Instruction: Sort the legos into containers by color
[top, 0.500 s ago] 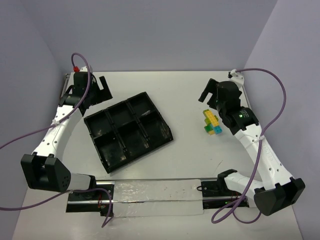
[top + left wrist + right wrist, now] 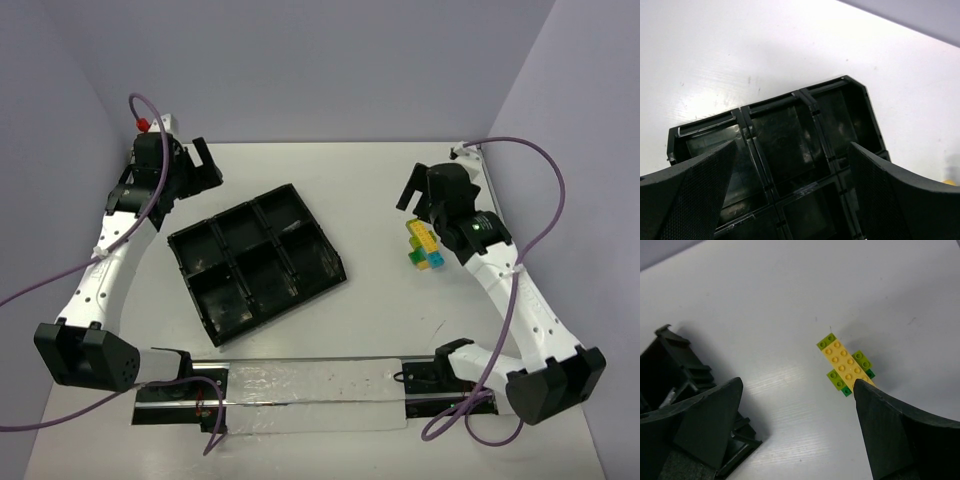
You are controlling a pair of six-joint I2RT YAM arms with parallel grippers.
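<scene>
Several legos (image 2: pixel 423 246) are shown gathered in one tight cluster on the white table (image 2: pixel 360 180), on its right half and well apart from the containers (image 2: pixel 258 262). In the right wrist view the cluster (image 2: pixel 844 365) is resolved into a long yellow studded piece flanked by small light-green bricks, with dark-green pieces at its lower edge; its near end is hidden behind one finger (image 2: pixel 900 440). A light-blue brick is seen at the near end of the cluster in the overhead view only. Whether the bricks are snapped together or merely touching cannot be told.

The containers are formed by six square compartments of a single glossy black tray, laid at an angle left of the table's centre. In the left wrist view the tray (image 2: pixel 790 125) is seen just ahead of the fingers, with its far row of three compartments partly hidden by the fingers.

The right gripper (image 2: pixel 420 196) is held just beyond the cluster, above the table, with its jaws spread wide and nothing between them (image 2: pixel 797 385). The left gripper (image 2: pixel 205 165) is positioned past the tray's far left corner, likewise parted wide and holding nothing (image 2: pixel 792 145).

Purple cables (image 2: pixel 548 205) are looped along both arms, and a pale translucent strip (image 2: pixel 310 395) is laid along the near edge between the bases.
</scene>
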